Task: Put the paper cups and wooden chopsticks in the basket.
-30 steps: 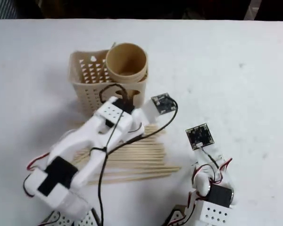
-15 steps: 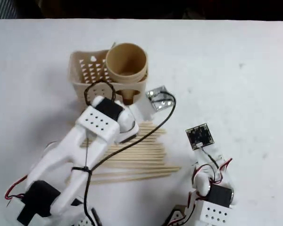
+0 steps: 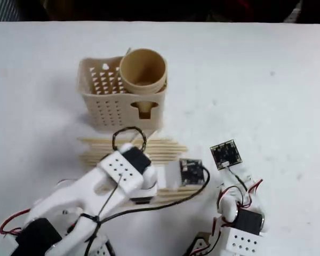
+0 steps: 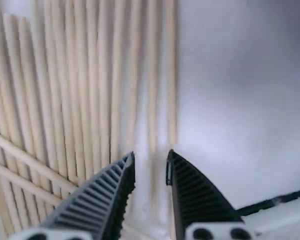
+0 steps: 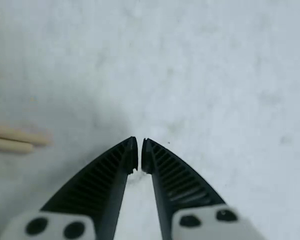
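Note:
A beige perforated basket [image 3: 104, 101] stands at the back left of the white table with a paper cup [image 3: 143, 70] upright in its right side. Wooden chopsticks [image 3: 149, 148] lie in a flat pile in front of the basket. My left arm [image 3: 120, 176] reaches over the pile. In the left wrist view my left gripper [image 4: 151, 167] is open just above the chopsticks [image 4: 90, 100], its fingertips straddling one stick near the pile's edge. My right gripper [image 5: 139, 143] is shut over bare table, with two chopstick ends [image 5: 12, 139] off to one side.
The right arm [image 3: 237, 218] rests folded at the front right, beside the chopstick pile. White table stretches free to the right of and behind the basket.
My left arm drew back from the basket's front wall toward the near edge and came down over the chopstick pile. The right arm stayed still.

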Robot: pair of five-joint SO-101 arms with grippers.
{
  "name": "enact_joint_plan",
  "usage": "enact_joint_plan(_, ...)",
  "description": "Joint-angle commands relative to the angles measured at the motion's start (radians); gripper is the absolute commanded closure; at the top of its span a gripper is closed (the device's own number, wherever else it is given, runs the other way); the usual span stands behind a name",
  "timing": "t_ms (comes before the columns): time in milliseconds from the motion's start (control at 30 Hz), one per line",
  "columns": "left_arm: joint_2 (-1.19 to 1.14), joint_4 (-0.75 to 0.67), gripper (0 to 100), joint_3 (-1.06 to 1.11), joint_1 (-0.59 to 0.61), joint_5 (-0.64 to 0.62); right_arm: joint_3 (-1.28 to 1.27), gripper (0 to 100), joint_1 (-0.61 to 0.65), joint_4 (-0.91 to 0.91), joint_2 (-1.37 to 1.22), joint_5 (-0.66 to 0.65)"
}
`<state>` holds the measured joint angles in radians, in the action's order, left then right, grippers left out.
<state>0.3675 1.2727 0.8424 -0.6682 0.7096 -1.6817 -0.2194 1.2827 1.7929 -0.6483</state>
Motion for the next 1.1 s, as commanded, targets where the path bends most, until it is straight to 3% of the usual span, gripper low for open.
enact_joint_plan(0,-0.036,0.002,85,0.043,-0.018,0.098,-0.009,96.6,-0.004,0.005,0.01,-0.008)
enact_joint_plan(133,-0.116,-0.069,84,0.075,0.012,0.14,-0.009,96.6,-0.004,0.005,0.01,-0.008)
enact_joint_plan(333,-0.216,-0.184,84,0.074,0.171,0.219,-0.009,96.6,-0.004,0.005,0.01,-0.008)
enact_joint_plan(533,-0.2,-0.199,91,0.066,0.185,0.229,-0.009,96.6,-0.004,0.005,0.01,-0.008)
enact_joint_plan(733,-0.193,-0.169,98,0.006,0.182,0.227,-0.009,96.6,-0.004,0.005,0.01,-0.008)
enact_joint_plan(1067,-0.189,0.028,98,-0.129,0.186,0.219,-0.009,96.6,-0.004,0.005,0.01,-0.008)
